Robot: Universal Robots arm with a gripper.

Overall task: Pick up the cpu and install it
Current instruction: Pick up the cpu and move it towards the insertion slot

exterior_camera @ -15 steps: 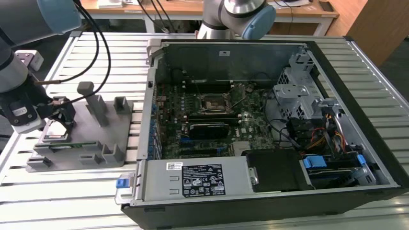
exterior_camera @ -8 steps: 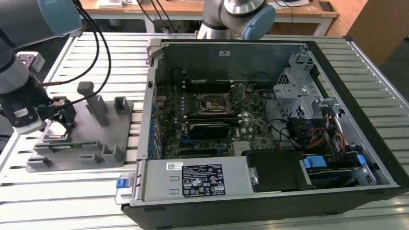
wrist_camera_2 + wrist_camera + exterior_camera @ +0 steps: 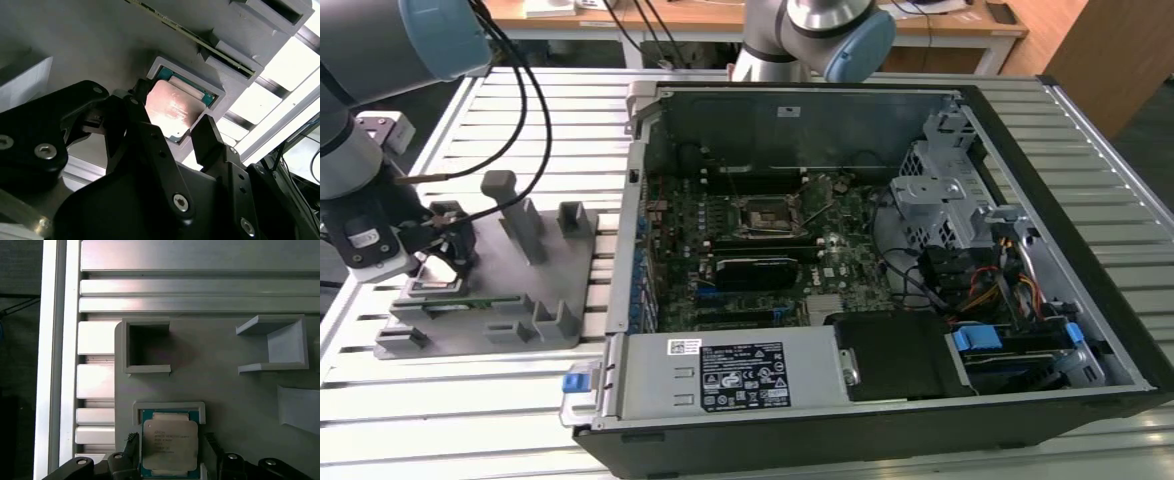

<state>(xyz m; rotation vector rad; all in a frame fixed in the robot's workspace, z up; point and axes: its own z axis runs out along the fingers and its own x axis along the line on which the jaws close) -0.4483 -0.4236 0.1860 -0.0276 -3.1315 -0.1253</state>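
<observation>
Hangs low over the fixture (image 3: 520, 320) at the exterior view's left: gripper (image 3: 443, 255), fingers (image 3: 131, 442) apart. Straddles the cpu (image 3: 169, 449) in the first wrist view, one finger at each side, likely so as to close on its edges; seems not yet clamped. Holds the cpu flat, metal side up, in a framed pocket (image 3: 170, 406), which fixes its position. Shows a neighbouring pocket (image 3: 145, 347) empty. Leaves the socket (image 3: 758, 213) bare inside the open case (image 3: 854, 445), centre of the exterior view.
</observation>
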